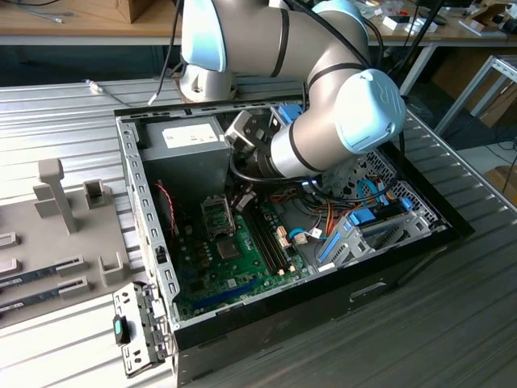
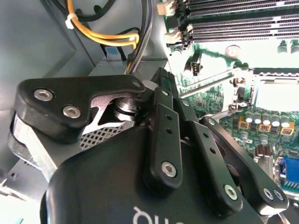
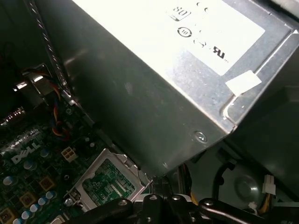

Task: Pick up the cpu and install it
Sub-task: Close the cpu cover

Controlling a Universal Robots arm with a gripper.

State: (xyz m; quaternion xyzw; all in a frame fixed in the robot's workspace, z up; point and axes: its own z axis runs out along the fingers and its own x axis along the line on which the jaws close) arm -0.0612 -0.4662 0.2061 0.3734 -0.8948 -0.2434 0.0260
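Observation:
My gripper point(image 1: 241, 196) hangs low inside the open computer case point(image 1: 149, 210), just beside the grey power supply point(image 1: 190, 145) and above the motherboard point(image 1: 218, 259). Its black linkage bars converge toward the board in both wrist views point(image 2: 156, 78) point(image 3: 156, 201). The square CPU socket point(image 3: 108, 184) lies close under it with a green field inside a metal frame. In the second wrist view the socket point(image 2: 279, 91) shows bright, and its thin metal lever point(image 2: 210, 84) stands raised. The cpu shows as a grey square in the socket, beside the metal frame.
Black memory slots point(image 1: 271, 242) run beside the socket. Yellow and black cables point(image 2: 100, 35) hang near the gripper, and more wires and blue drive brackets point(image 1: 355, 226) crowd the case on the exterior view's right. A grey fixture tray point(image 1: 56, 226) sits on the exterior view's left.

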